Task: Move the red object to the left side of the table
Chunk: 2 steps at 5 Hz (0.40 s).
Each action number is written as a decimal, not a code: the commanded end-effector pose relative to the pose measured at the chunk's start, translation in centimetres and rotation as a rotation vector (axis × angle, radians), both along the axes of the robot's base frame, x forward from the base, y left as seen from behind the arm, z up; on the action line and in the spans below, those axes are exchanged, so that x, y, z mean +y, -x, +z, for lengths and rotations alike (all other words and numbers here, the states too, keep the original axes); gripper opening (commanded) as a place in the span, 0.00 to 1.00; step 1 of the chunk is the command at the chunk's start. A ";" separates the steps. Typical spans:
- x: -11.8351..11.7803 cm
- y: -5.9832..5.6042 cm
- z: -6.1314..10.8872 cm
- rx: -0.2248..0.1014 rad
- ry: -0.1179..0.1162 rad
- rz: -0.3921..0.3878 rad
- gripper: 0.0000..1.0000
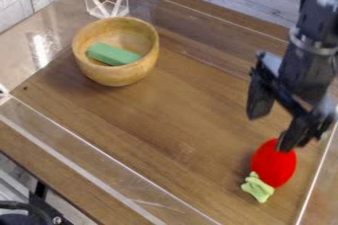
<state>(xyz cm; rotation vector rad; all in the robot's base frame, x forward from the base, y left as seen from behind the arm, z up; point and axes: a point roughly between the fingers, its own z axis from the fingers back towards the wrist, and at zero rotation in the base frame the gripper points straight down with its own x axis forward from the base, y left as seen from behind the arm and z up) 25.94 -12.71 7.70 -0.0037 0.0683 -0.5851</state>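
Brown wood-grain tabletop (145, 120) spans the view, with a clear plastic rim (79, 155) along its edge, probably there to stop loose things rolling off. Near the right edge, on the near side, lies the red object (275, 161), a rounded toy fruit on its side. Its pale green leafy stem (258, 187) points toward the near edge, leaving the plump red body facing the robot; that seems the better part to grip, being broader and firmer-looking than the leaves.

Just beyond the fruit, the black gripper (282, 125) is open, its jaws spread apart with nothing held between them. They look angled so as to pass either side of the body, though whether a tip already touches it I cannot tell. Reaching down around the fruit and closing would be the sensible next step; a grip too high on that curve might squeeze it away.

Well apart, at the far left, the wooden bowl (137, 70) cradles a green block (115, 54), its wall keeping the block contained. A clear, pointed holder (106, 5) stands beyond it. Bare wood nearer than the bowl, on the left, looks a reasonable place to set the fruit.
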 end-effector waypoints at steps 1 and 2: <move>-0.9 0.7 -1.4 -0.053 0.007 -0.099 1.00; -1.5 1.5 -3.4 -0.066 -0.008 -0.170 1.00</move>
